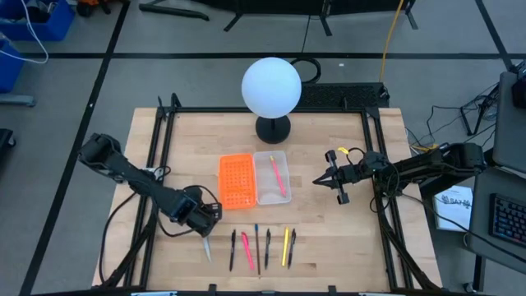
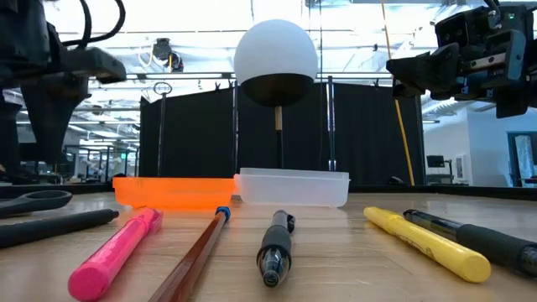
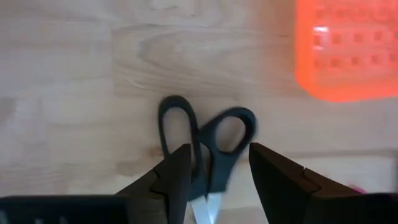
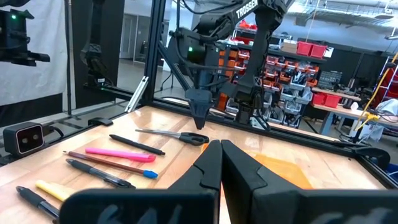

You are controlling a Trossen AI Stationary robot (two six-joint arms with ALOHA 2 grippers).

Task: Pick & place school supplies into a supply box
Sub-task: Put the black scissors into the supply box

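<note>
Left gripper (image 3: 217, 177): jaws spread, one finger on each side of the scissors (image 3: 208, 146) just below the two black handle loops, straddling the pivot. No contact visible yet; not a pinch. Scissors lie flat on the table (image 1: 329, 230), blades pointing toward the near edge, at the left end of the row of pens.

Judgement on doing this step well: close squarely across the neck where handles meet blades, so the pair cannot swivel or splay. Keep fingertips low against the wood; the tool is thin and flat, easily missed or pushed. Lift straight before travelling.

Outward: orange perforated piece (image 1: 235, 180) sits just beyond the scissors, touching the clear supply box (image 1: 271, 178), which already holds a pink-red pen (image 1: 278, 177). The carry must pass over the orange piece to reach the box.

Remaining pens (image 1: 261, 248) lie in a row near the front edge.

Right gripper (image 1: 331, 179): jaws pressed together, empty, hovering right of the box.
</note>
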